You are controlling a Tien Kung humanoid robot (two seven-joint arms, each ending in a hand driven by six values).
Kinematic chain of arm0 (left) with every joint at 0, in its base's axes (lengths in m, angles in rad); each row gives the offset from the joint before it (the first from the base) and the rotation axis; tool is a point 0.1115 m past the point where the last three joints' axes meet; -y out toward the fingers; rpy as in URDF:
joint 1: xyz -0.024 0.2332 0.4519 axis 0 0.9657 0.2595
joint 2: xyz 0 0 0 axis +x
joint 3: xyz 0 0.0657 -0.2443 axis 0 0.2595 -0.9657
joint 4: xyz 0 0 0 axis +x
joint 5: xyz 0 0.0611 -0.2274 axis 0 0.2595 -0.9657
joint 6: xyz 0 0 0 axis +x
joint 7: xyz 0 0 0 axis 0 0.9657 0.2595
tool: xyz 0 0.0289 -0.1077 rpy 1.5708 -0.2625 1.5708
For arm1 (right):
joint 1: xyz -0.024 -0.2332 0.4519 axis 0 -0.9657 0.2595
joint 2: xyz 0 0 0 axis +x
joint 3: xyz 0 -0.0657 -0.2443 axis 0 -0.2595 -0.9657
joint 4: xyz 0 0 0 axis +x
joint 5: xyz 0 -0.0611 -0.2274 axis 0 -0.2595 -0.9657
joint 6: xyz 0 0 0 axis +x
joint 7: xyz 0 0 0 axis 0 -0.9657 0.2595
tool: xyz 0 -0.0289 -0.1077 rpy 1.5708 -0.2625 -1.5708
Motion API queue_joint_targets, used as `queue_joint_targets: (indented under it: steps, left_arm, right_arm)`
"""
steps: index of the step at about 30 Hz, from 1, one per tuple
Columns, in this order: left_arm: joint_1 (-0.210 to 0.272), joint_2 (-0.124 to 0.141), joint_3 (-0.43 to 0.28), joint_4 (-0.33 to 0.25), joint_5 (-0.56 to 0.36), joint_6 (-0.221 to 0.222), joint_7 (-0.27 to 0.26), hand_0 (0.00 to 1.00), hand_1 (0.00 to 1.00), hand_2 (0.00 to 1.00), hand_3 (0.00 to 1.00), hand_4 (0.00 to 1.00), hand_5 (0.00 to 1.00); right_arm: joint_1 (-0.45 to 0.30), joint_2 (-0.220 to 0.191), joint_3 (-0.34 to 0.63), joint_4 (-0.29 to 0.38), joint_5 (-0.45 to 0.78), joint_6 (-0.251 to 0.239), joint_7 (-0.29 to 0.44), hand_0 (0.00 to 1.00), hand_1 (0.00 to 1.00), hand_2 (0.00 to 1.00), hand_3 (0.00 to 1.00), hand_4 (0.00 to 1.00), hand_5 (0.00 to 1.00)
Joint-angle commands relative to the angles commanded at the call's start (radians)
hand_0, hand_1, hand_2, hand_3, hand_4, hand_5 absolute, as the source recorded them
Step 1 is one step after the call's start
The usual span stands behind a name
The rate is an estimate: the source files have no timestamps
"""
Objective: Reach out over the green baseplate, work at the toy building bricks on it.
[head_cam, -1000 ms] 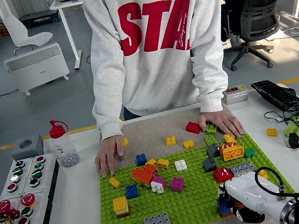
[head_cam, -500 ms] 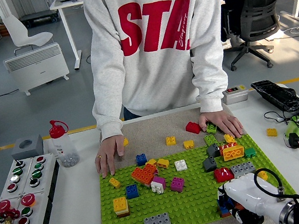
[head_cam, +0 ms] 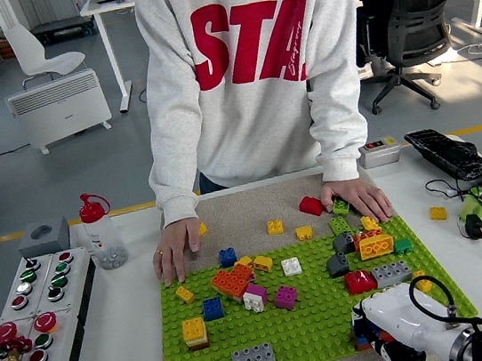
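From the head view, the green baseplate [head_cam: 305, 315] lies flat on the white table [head_cam: 124, 340], its studded surface squared to the near edge and its far edge overlapping a beige mat [head_cam: 254, 206]. Toy building bricks are scattered over the baseplate: an orange cluster [head_cam: 232, 281] left of centre, a grey brick [head_cam: 253, 357] near the front edge, a blue brick [head_cam: 213, 307] and a yellow brick [head_cam: 194, 331] toward the front left, a white brick [head_cam: 292, 266] and a magenta brick [head_cam: 285, 296] near the middle, and a red brick [head_cam: 359, 281] toward the right side. The right hand [head_cam: 390, 330], in a smooth white shell on a black arm, sits low over the baseplate's front right corner, against a small blue and red brick stack [head_cam: 365, 332]; whether its fingers are closed on the stack cannot be told, since the shell hides them. At the baseplate's far side a person in a grey sweatshirt rests one hand [head_cam: 175, 248] flat by the far left corner and the other hand [head_cam: 358, 200] on bricks at the far right corner. Left of the baseplate stand a clear bottle with a red cap [head_cam: 100, 232] and a panel of coloured buttons [head_cam: 29, 331].
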Motion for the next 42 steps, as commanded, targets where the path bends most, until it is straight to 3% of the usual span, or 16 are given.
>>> queue_joint_targets:
  steps: [9, 30, 42]
  left_arm:
    - [0.004, -0.001, -0.001, 0.000, 0.005, 0.000, 0.001, 0.690, 0.699, 0.685, 0.624, 0.360, 0.998]
    - [0.004, 0.000, 0.002, 0.000, 0.001, -0.001, 0.001, 0.690, 0.699, 0.685, 0.624, 0.360, 0.998]
    - [0.000, 0.000, 0.004, 0.000, -0.003, -0.001, 0.000, 0.690, 0.699, 0.685, 0.624, 0.360, 0.998]
  right_arm:
    - [-0.004, 0.001, 0.026, -0.007, -0.009, -0.013, 0.002, 0.070, 0.290, 0.584, 0.550, 0.383, 0.110]
    - [-0.001, 0.012, -0.009, -0.044, 0.001, -0.015, 0.006, 0.070, 0.291, 0.586, 0.550, 0.386, 0.115]
    - [-0.003, 0.007, 0.019, -0.022, -0.006, -0.019, 0.006, 0.073, 0.291, 0.585, 0.550, 0.389, 0.117]
